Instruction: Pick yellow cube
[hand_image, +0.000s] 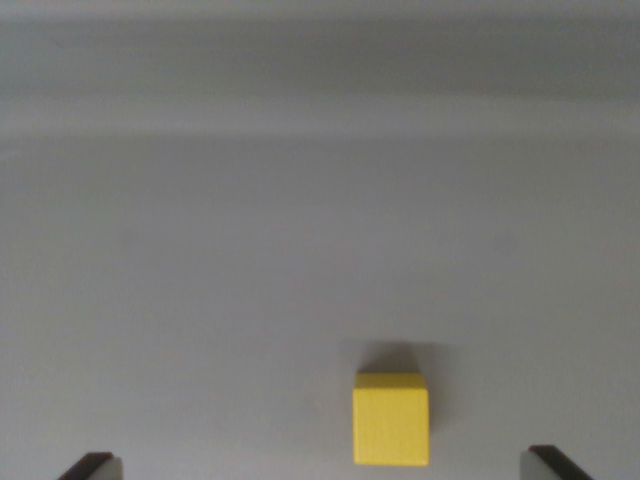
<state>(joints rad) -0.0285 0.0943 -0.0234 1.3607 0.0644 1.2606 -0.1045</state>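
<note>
A pale grey surface (300, 250) filled nearly the whole of the wrist view, plain and matte, with soft horizontal bands of lighter and darker grey across the upper part where the picture blurred; whether those bands were a wall, an edge or only shading could not be told. On that surface, low in the picture and a little toward the wrist view's right of centre, sat the yellow cube (391, 418), a small block with flat faces and crisp, square edges. Its narrow side face read slightly darker than the top face, which carried a faint, fine grain. A dim shadow lay on the surface just behind it. The cube rested flat and upright, alone, touching nothing but the surface. At the bottom corners appeared the dark tips of the gripper (320, 466), one finger (92, 466) at the wrist view's left and the other at its right, both with light inner edges. The fingers stood spread wide, well apart from the cube, which lay between them and nearer the right one, held by neither.
</note>
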